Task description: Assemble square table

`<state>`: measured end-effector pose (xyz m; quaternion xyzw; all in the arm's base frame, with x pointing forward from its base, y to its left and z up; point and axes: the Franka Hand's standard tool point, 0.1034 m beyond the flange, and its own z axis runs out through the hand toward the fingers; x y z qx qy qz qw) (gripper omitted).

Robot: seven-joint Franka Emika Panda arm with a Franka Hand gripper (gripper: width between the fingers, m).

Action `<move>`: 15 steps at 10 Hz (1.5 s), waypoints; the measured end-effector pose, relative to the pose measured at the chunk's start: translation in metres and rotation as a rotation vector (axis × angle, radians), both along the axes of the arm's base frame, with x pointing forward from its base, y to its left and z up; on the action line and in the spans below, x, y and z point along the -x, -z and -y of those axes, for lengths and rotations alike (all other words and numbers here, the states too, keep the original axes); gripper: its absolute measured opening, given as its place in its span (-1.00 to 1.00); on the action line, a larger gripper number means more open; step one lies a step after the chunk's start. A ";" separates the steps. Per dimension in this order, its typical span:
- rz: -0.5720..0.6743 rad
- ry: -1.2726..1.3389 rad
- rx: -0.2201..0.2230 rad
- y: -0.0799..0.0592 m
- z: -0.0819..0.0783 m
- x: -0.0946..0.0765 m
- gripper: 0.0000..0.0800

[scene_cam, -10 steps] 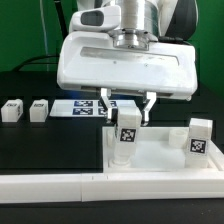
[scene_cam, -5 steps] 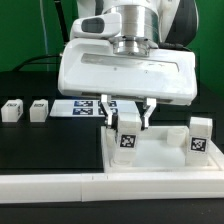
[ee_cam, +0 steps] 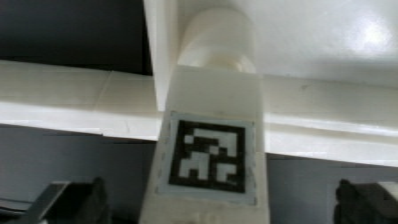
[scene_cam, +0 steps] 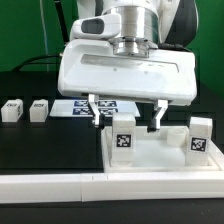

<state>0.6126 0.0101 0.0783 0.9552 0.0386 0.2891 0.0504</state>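
Now my gripper (scene_cam: 126, 121) hangs wide open, fingers (scene_cam: 95, 112) either side of the upright leg (scene_cam: 123, 138), not touching it. That leg stands at a corner of the top (scene_cam: 160, 165).

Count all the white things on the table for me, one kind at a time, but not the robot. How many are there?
Table top: 1
Leg blocks: 4 (two upright on it, two off it)
Marker board: 1
Long white wall: 1
Total: 7
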 end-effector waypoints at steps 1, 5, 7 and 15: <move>0.000 0.000 0.000 0.000 0.000 0.000 0.62; -0.059 0.010 -0.010 0.001 0.010 0.003 0.62; -0.172 0.056 -0.073 -0.009 0.023 0.004 0.62; -0.590 0.063 -0.179 -0.006 -0.001 -0.006 0.62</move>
